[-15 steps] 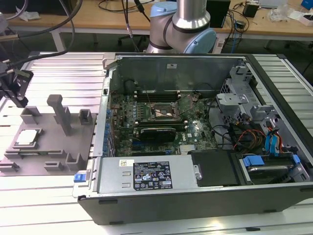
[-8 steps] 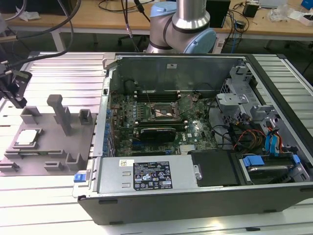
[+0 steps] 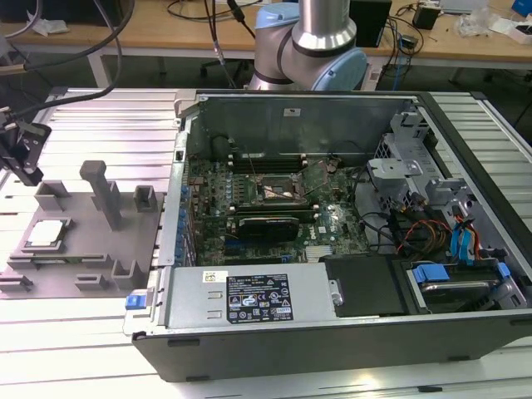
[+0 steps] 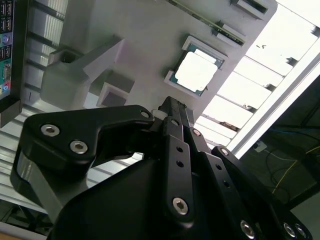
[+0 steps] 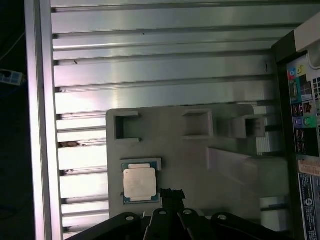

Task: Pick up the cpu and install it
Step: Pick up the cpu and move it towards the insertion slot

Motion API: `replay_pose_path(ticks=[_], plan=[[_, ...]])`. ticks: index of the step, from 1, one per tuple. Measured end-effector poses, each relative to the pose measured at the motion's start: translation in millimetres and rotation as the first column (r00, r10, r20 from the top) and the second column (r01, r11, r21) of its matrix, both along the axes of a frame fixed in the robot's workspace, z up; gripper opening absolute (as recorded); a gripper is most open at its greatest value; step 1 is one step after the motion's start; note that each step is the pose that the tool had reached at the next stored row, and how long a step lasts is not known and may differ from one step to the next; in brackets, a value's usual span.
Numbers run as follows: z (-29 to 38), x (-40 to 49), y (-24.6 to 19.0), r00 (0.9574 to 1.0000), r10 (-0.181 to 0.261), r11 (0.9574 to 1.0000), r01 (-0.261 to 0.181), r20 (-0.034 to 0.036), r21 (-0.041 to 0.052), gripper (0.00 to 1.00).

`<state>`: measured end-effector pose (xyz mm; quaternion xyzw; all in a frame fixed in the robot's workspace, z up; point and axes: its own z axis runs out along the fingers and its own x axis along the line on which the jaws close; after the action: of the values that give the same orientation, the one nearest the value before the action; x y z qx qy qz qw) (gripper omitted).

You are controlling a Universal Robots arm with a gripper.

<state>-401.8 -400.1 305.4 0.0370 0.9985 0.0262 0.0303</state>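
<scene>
We see the tool (image 4: 170, 106) with its fingers drawn together and nothing between them. In both wrist views it hangs above a grey plate (image 5: 190, 160), its tip just beside the cpu (image 5: 140, 183) but not touching it. In the exterior view the tool (image 3: 25, 162) is at the far left, over the plate's edge.

The cpu (image 3: 46, 234) lies flat in a shallow square pocket of the plate (image 3: 83, 241), silver top up, with a thin dark rim showing around it in the second wrist view (image 4: 196, 71). Grey blocks and a taller post (image 3: 101, 193) stand on the same plate, apart from the cpu.

The plate rests on a table (image 3: 83, 332) of ribbed metal slats. Towards the exterior view's right, just beside the plate, an open computer case (image 3: 332, 349) lies on its side. Inside we make out the green board (image 3: 332, 218), its socket (image 3: 283, 189) and a black card (image 3: 266, 224) near it. The arm's base (image 3: 307, 41) stands behind the case.
</scene>
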Motion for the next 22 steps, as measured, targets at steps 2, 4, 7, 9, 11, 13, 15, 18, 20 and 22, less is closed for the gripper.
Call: replay_pose_path(ticks=[2,4,7,9,11,13,15,18,20,22], plan=[[-1.1,-1.5,0.0,1.0000,0.000,1.0000,0.000,-0.0001,-0.0001,0.11],[-3.5,-4.6,0.0,1.0000,0.000,1.0000,0.000,-0.0001,-0.0001,0.11],[-5.0,-6.4,0.0,1.0000,0.000,1.0000,0.000,0.0000,0.0000,0.11],[-6.1,-7.4,0.0,1.0000,0.000,1.0000,0.000,0.0001,0.0000,0.11],[-7.8,-8.7,0.0,1.0000,0.000,1.0000,0.000,-0.0001,-0.0001,0.11],[-9.2,-9.7,0.0,1.0000,0.000,1.0000,0.000,-0.0002,-0.0001,0.11],[-10.4,-10.4,0.0,1.0000,0.000,1.0000,0.000,-0.0002,-0.0002,0.11],[-12.6,-11.7,0.0,1.0000,0.000,1.0000,0.000,-0.0001,-0.0001,0.11],[-14.5,-13.1,0.1,1.0000,0.000,1.0000,0.000,0.0000,0.0000,0.11],[-17.2,-14.5,-0.1,1.0000,0.000,1.0000,0.000,-0.0001,0.0000,0.11]])
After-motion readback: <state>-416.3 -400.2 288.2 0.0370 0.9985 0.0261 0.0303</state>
